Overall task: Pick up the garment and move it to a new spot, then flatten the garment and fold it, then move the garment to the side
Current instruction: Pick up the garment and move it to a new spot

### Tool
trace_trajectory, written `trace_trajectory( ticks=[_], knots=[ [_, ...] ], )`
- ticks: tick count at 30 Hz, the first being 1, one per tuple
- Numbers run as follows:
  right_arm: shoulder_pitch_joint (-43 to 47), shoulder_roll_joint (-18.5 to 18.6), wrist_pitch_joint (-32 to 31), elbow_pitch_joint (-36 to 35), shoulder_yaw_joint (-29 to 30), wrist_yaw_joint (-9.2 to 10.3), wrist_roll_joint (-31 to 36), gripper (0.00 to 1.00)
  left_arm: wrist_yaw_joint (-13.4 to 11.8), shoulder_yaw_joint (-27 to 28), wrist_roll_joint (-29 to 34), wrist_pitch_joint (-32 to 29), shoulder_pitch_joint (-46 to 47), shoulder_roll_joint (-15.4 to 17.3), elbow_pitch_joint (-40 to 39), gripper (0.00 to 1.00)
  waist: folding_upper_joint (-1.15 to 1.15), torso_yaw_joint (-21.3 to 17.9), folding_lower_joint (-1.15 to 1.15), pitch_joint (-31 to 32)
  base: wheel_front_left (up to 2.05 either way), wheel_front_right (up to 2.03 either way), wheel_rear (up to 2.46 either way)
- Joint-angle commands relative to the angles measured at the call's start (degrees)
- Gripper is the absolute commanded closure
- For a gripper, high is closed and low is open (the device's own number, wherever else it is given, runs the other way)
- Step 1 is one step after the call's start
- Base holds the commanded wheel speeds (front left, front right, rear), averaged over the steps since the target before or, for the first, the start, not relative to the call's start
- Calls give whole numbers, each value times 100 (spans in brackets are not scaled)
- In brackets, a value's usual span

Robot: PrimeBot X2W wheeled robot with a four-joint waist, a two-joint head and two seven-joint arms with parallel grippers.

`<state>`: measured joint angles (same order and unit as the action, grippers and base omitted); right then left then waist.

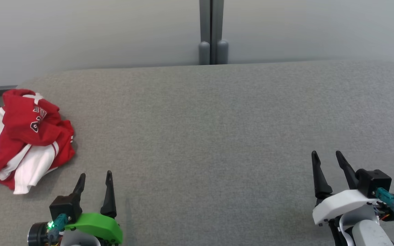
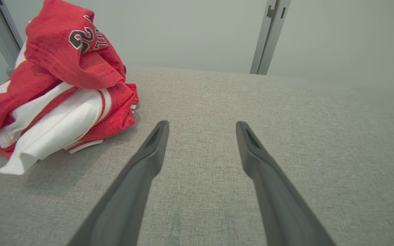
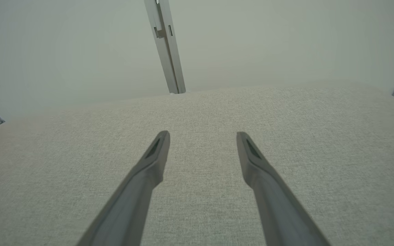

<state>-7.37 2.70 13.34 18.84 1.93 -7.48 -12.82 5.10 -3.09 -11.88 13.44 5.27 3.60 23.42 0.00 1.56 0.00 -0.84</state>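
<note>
Left claw (image 1: 95,173) and right claw (image 1: 326,152) stand released, empty, above the grey woven table (image 1: 200,130). We find the crumpled red-and-white garment (image 1: 26,136) at its left edge, near the left claw; a grey post (image 1: 213,34) rises behind.

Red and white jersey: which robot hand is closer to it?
Left. The left gripper waits open just right of the red and white jersey, slightly nearer the robot, not touching. The right gripper is far across the grey padded surface, open too.

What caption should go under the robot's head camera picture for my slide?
Crumpled red-and-white garment on grey table; left gripper and right gripper open, empty.
</note>
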Motion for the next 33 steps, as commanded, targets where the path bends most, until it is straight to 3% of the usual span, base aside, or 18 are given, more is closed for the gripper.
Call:
trace_trajectory(
  ticks=[1,16,19,28,33],
  knots=[
    [41,28,62,-21,-31,-2,88,0,21,46,144,51,45,-1,4,0,0,260,0,-90,0,0,0],
    [-141,36,193,152,-550,-1,239,0,129,432,651,174,-140,0,189,0,0,2504,0,-323,0,0,0],
    [-162,36,192,210,-663,-1,163,0,101,632,591,173,-226,-14,137,0,0,2797,0,-341,0,0,0],
    [-367,40,193,366,-880,-1,48,0,155,1019,282,173,-318,-64,290,0,0,2936,0,-541,0,0,0],
    [-493,40,192,343,-823,-1,254,0,232,961,66,173,-10,-64,323,0,0,2728,0,-859,0,0,0]
  ],
)
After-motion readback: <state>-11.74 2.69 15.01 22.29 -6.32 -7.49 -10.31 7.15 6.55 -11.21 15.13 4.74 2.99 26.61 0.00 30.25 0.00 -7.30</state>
